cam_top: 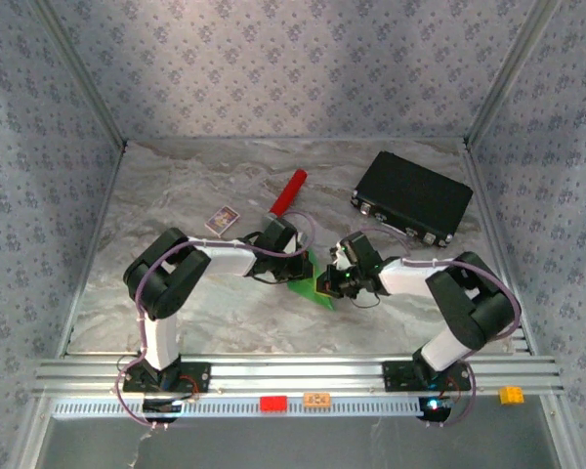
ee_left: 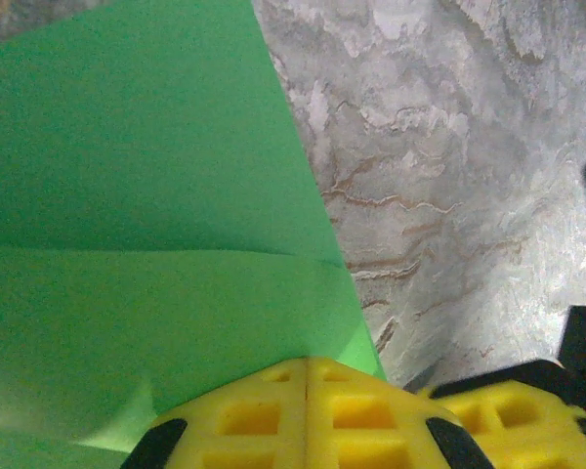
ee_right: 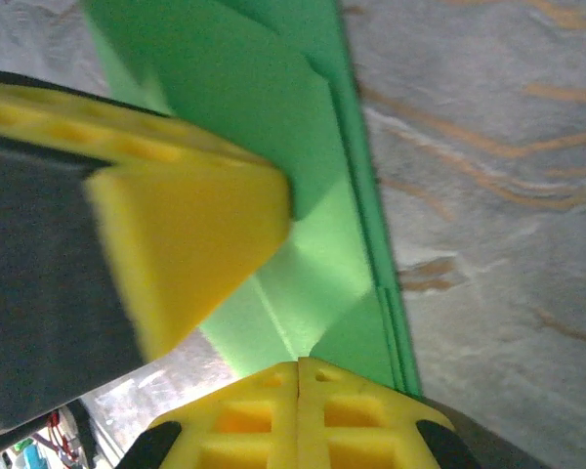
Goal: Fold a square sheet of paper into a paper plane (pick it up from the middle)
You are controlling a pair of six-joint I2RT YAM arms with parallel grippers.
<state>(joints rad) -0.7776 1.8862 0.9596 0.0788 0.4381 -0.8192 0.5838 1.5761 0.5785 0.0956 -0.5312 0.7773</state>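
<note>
- Centrally, the green sheet of paper (cam_top: 306,286) (ee_left: 127,195) (ee_right: 317,264) is found lying on the marbled counter (cam_top: 176,186), between the two arms and just in front of their wrists.
- Folds are seen in it: a crease runs across it in the left wrist view, and layers overlap along one edge in the right wrist view.
- The left tool (cam_top: 295,266) (ee_left: 306,376) is seen with its yellow fingers (ee_left: 244,415) pressed together, no gap between them. Its tips are set at the paper's edge, but whether a layer is pinched cannot be told.
- The right tool (cam_top: 334,280) (ee_right: 300,376) is closed too, finger against finger, with its tips set on the paper beside a diagonal fold.
- Both tools are held close together over the sheet, and a yellow finger of the left one is seen just beside the right one's tips.
- Farther back, a red cylinder (cam_top: 288,193) is laid on the counter, with a small printed card (cam_top: 222,220) near it on the left.
- A black case (cam_top: 410,198) is set at the back right, well apart from the paper.
</note>
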